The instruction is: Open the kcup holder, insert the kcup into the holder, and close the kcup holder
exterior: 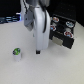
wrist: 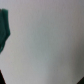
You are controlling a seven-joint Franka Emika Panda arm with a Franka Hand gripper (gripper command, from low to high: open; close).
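Note:
The kcup (exterior: 16, 52), a small pale pod with a green lid, stands upright on the white table toward the exterior view's left. The kcup holder (exterior: 65, 36), a black boxy unit with pale patches on its front, sits at the right; whether its drawer is open is too blurred to tell. My gripper (exterior: 38, 50) hangs low over the table between the two, apart from both, and its jaws are too small and blurred to read. The wrist view is blurred: pale table and a dark green shape (wrist: 4, 27) at one edge that I cannot identify.
Several pods with pale or reddish lids (exterior: 61, 23) rest on top of the holder. The white arm (exterior: 39, 27) stands over the table's middle. Dark clutter (exterior: 10, 19) lines the far edge at the exterior view's left.

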